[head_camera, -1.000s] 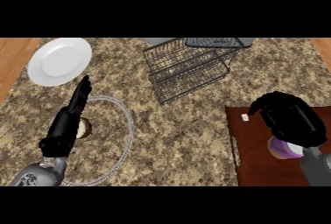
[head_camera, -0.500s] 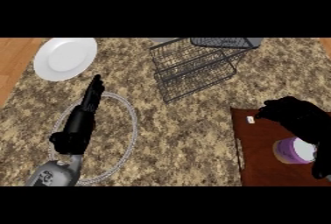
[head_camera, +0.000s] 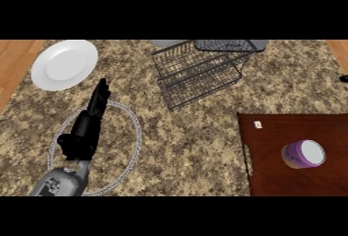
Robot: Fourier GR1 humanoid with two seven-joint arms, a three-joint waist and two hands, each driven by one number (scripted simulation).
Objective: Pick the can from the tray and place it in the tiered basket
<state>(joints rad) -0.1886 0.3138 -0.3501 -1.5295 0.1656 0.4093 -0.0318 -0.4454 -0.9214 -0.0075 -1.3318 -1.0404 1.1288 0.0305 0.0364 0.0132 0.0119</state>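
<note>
One hand (head_camera: 87,126) showed, the left, fingers straight over the counter's left side; the right had left view, can (head_camera: 304,154) ungrasped on the tray (head_camera: 272,175), basket (head_camera: 200,73) empty.

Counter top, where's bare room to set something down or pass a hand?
Free: the counter between the robot hand on the left and the tray, below the tiered basket. Mostly bare too: around the can and by the plate.
</note>
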